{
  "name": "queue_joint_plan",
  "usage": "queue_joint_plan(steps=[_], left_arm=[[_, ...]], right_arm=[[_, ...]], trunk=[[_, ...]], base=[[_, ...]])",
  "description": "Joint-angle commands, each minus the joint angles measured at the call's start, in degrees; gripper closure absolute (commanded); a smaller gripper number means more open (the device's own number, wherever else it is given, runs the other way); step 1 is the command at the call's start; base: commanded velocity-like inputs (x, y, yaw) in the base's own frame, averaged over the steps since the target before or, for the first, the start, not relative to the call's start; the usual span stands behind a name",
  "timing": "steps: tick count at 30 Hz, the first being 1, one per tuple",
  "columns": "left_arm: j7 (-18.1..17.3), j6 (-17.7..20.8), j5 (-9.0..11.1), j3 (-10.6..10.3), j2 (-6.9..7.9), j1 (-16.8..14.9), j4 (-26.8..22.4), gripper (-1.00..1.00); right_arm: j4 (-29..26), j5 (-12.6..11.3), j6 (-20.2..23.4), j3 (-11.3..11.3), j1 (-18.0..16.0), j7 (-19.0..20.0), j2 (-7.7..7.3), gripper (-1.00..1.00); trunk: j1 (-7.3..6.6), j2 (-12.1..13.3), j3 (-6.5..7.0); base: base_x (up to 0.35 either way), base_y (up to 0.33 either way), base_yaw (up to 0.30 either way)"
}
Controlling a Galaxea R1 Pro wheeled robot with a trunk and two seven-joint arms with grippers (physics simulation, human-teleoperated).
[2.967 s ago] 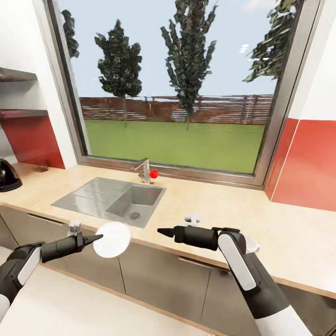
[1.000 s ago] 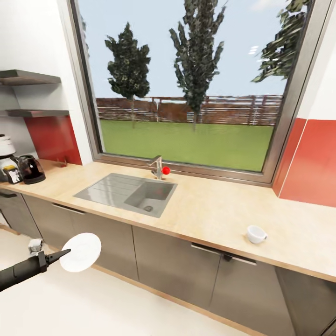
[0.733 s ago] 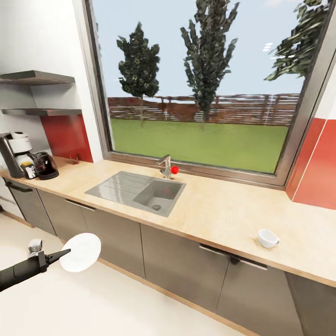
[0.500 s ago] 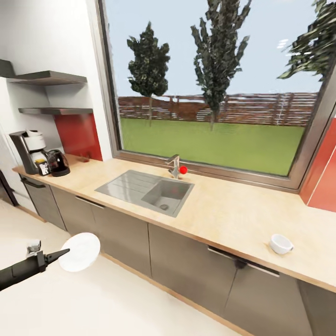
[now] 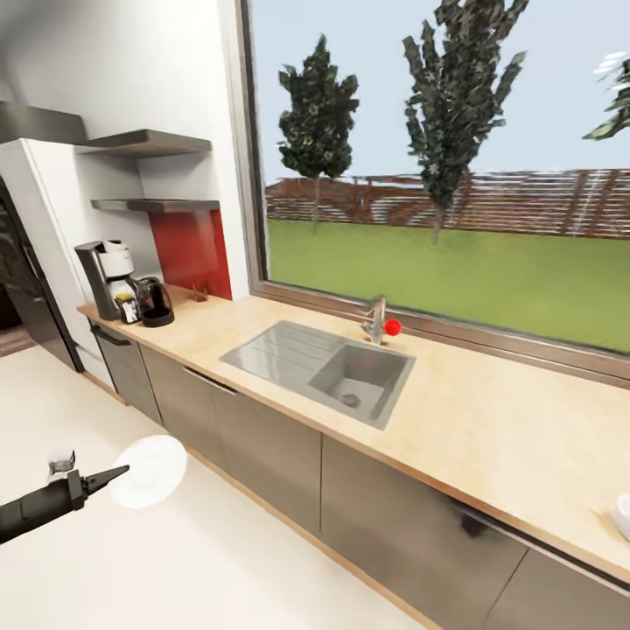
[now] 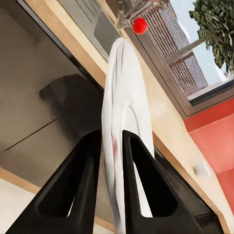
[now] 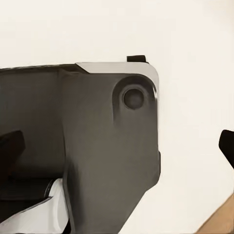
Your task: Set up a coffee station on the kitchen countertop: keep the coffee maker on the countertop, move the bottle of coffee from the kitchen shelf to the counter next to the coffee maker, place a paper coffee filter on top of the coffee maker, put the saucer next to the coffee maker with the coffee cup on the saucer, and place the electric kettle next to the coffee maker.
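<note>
Saucer (image 5: 149, 472) — white, held on edge — sits clamped between the jaws of the left gripper (image 5: 122, 472), low over the pale floor (image 5: 219, 560) and well short of the table (image 5: 490, 429). From the left wrist the two dark fingers (image 6: 80, 190) pinch the saucer's rim, its disc rising toward the window. Far along the table, at its end by the shelves (image 5: 149, 144), stands the coffee maker (image 5: 105, 278) with the dark electric kettle (image 5: 156, 303) just beside it. The sink (image 5: 328, 367) lies between, its tap (image 5: 378, 317) carrying a red knob. A coffee cup (image 5: 623, 516) peeks in at the table's near edge. Right gripper jaws: cannot tell — the right wrist view offers dark robot casing (image 7: 97, 146) against pale floor.
</note>
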Motion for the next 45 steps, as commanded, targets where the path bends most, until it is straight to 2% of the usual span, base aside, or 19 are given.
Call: queue_joint_plan(steps=[1, 10, 28, 31, 32, 34, 35, 36, 37, 38, 39, 40, 41, 42, 43, 45], left_arm=[[0.0, 0.4, 0.1, 0.0, 0.0, -0.1, 0.0, 1.0], [0.0, 0.5, 0.1, 0.0, 0.0, -0.1, 0.0, 1.0], [0.0, 0.5, 0.2, 0.0, 0.0, -0.1, 0.0, 1.0], [0.0, 0.5, 0.2, 0.0, 0.0, -0.1, 0.0, 1.0], [0.0, 0.5, 0.2, 0.0, 0.03, -0.1, 0.0, 1.0], [0.0, 0.5, 0.2, 0.0, 0.07, -0.1, 0.0, 1.0], [-0.3, 0.5, 0.2, 0.0, 0.08, -0.1, 0.0, 1.0], [-0.9, 0.5, 0.2, 0.0, 0.09, -0.1, 0.0, 1.0], [-1.5, 0.5, 0.1, 0.0, 0.09, -0.1, 0.0, 1.0], [-2.0, 0.5, 0.1, 0.0, 0.09, -0.1, 0.0, 1.0], [-2.1, 0.5, 0.1, 0.0, 0.09, -0.1, 0.0, 1.0], [-2.2, 0.5, 0.1, 0.0, 0.09, -0.1, 0.0, 1.0], [-2.3, 0.5, 0.1, 0.0, 0.09, -0.1, 0.0, 1.0], [-2.3, 0.5, 0.0, 0.0, 0.09, 0.0, 0.0, 1.0], [-2.4, 0.5, 0.0, 0.0, 0.09, 0.0, 0.0, 1.0], [-2.4, 0.5, 0.0, 0.0, 0.09, 0.0, 0.0, 1.0]], right_arm=[[-0.1, -0.6, 0.0, 0.4, 0.0, 0.0, -0.01, -1.0], [-0.1, -0.7, -0.3, 0.4, 0.0, -0.3, 0.07, -1.0], [-0.4, -1.0, -0.4, 0.2, 0.0, -0.2, 0.46, -1.0], [-0.5, 0.0, -0.4, -0.2, 0.0, -0.3, 0.57, -1.0], [-0.6, 2.8, -0.4, -2.7, 0.0, -0.2, 0.63, -1.0], [-0.5, 12.4, -0.4, -10.9, 0.0, -0.2, 0.96, -1.0], [-0.5, 21.7, -0.5, -18.4, 0.0, -0.2, 1.35, -1.0], [-0.5, 32.8, -0.5, -26.7, 0.0, -0.2, 1.65, -1.0], [-0.6, 44.8, -0.4, -33.8, 0.0, -0.2, 1.85, -1.0], [-0.6, 56.3, -0.4, -38.8, 0.0, -0.3, 2.08, -1.0], [-0.6, 62.7, -0.4, -40.8, 0.0, -0.3, 2.32, -1.0], [-0.5, 67.7, -0.4, -42.0, 0.0, -0.2, 2.51, -1.0], [-0.5, 71.4, -0.5, -42.8, 0.0, -0.2, 2.61, -1.0], [-0.5, 73.9, -0.5, -43.3, 0.0, -0.2, 2.61, -1.0], [-0.6, 76.1, -0.5, -43.8, 0.0, -0.3, 2.44, -1.0], [-0.8, 77.5, -0.5, -44.1, 0.0, -0.3, 2.36, -1.0]], trunk=[[0.06, -0.1, -0.14], [0.06, -0.1, -0.15], [0.06, -0.1, -0.15], [0.06, -0.1, -0.15], [0.06, -0.1, -0.15], [0.06, -0.1, -0.15], [0.06, -0.1, -0.15], [0.06, -0.1, -0.15], [0.06, -0.1, -0.15], [0.06, -0.1, -0.15], [0.06, -0.1, -0.15], [0.06, -0.1, -0.15], [0.06, -0.1, -0.15], [0.06, -0.1, -0.15], [0.06, -0.1, -0.15], [0.06, -0.1, -0.15]], base=[[0.272, 0.189, 0.049], [0.216, 0.225, 0.006], [0.028, 0.303, 0.0], [0.079, 0.304, 0.0], [0.08, 0.304, 0.0], [0.08, 0.304, 0.0], [0.08, 0.304, 0.0], [0.08, 0.304, 0.0], [0.08, 0.304, 0.0], [0.081, 0.304, 0.0], [0.081, 0.304, 0.0], [0.081, 0.304, 0.0], [0.081, 0.304, 0.0], [0.081, 0.304, 0.0], [0.081, 0.304, 0.0], [0.081, 0.304, 0.0]])
